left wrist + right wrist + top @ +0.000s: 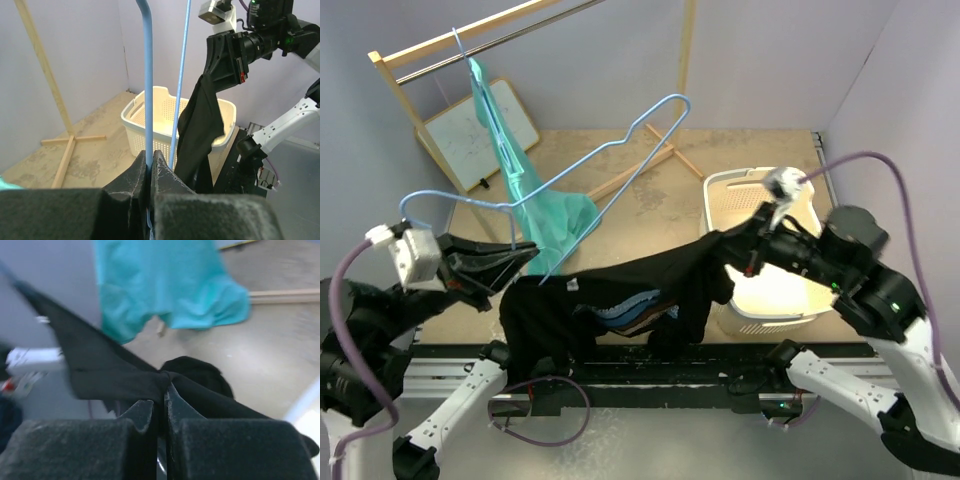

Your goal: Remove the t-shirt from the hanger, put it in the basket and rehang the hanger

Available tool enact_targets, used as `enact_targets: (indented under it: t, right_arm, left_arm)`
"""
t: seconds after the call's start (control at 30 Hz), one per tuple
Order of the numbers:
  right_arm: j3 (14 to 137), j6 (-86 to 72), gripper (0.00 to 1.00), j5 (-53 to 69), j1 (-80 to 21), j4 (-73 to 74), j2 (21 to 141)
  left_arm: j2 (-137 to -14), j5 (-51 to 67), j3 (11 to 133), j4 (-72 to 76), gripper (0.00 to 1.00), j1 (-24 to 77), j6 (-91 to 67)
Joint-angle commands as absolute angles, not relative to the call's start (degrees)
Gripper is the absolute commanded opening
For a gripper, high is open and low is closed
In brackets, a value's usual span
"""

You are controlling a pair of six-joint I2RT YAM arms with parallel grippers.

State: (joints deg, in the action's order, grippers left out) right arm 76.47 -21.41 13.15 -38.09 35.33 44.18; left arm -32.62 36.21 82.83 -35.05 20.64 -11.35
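Over the near edge of the table [650, 200], the black t-shirt [620, 288] hangs stretched out, one end pinched tight in the right claw [723, 243] by the laundry basket [775, 320]. Left claw [150, 156] is clamped around the blue wire hanger [148, 75].

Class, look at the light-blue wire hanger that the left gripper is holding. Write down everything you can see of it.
The hanger is thin light-blue wire, bent into a hook, two sloping shoulders and a straight bottom bar. It is held in the air, lying tilted, with its hook end toward the left arm and its far corner pointing up and away. The left gripper is shut on one of its wires. The black t-shirt stretches just below it; whether the two touch is unclear.
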Motion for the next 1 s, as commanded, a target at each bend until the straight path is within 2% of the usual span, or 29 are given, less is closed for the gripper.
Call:
enact_targets:
  t: [0.0,0.03,0.1,0.27,0.4,0.6,0.8,0.97]
  right_arm:
    - [75.7,-17.6,0.12,39.7,-37.7,24.5,50.6]
    - [76.0,-16.9,0.21,39.5,-37.8,24.6,50.7]
    - [76.7,-15.7,0.33,37.4,-37.8,25.0,49.6]
    - [81.2,-13.5,0.43,30.9,-37.7,30.4,44.5]
    - [86.9,-11.4,0.46,31.1,-37.7,35.0,42.6]
    - [95.1,-9.0,0.50,29.3,-37.8,40.4,45.3]
    - [98.1,-7.2,0.55,31.7,-37.7,40.9,51.0]
    - [105.5,-5.4,0.58,33.9,-37.8,40.8,59.3]
  left_arm:
    - [-36.8,37.0,80.8,-29.9,0.00,20.5,-10.4]
    - [-37.5,36.9,80.7,-30.2,0.00,20.6,-9.9]
    - [-38.8,35.8,80.8,-31.4,0.00,20.5,-8.3]
    - [-43.3,33.3,80.7,-38.2,0.00,20.5,-3.2]
    - [-46.8,37.5,77.9,-40.7,0.00,20.5,-1.5]
    - [-47.6,51.9,74.0,-42.9,0.00,20.8,0.8]
    - [-44.8,57.6,71.1,-45.4,0.00,22.3,1.5]
    - [-42.8,57.3,70.3,-46.4,0.00,22.4,1.2]
